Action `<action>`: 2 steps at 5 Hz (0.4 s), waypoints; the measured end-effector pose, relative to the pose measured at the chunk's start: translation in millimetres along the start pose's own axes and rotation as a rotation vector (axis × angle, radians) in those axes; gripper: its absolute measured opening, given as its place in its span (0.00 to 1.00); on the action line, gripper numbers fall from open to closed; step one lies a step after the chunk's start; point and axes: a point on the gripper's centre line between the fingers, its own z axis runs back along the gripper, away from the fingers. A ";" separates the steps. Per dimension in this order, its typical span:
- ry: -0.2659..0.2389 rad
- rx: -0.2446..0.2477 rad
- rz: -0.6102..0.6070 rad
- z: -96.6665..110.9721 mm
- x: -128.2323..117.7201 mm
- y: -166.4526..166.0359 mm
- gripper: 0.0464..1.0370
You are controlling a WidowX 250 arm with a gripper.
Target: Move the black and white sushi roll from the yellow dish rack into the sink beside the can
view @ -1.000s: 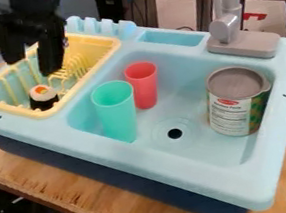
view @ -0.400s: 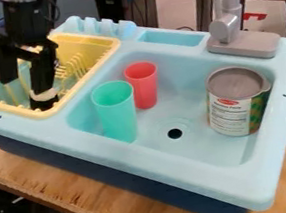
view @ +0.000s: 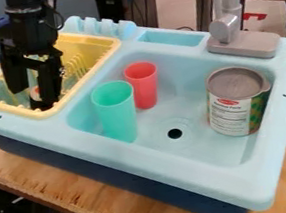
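The black gripper (view: 34,96) hangs over the front left part of the yellow dish rack (view: 91,77), its two fingers apart. Between them, mostly behind the right finger, shows a sliver of the sushi roll (view: 34,94), black-sided with a white and orange top. The right fingertip is low in the rack, close by the roll; whether they touch I cannot tell.
The light blue sink (view: 182,169) holds an upright green cup (view: 116,115), a red cup (view: 144,85) behind it, and a can (view: 231,115) on the right. A grey faucet (view: 244,45) rises at the back right edge.
From above the rack the gripper has come down to the sushi roll, which is now largely hidden behind the right finger. Cups and can have not moved.
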 end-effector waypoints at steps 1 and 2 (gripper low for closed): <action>-0.033 -0.039 -0.008 -3.6 5.2 -1.2 0.97; -0.008 -0.050 -0.012 -12.7 7.2 -2.0 0.97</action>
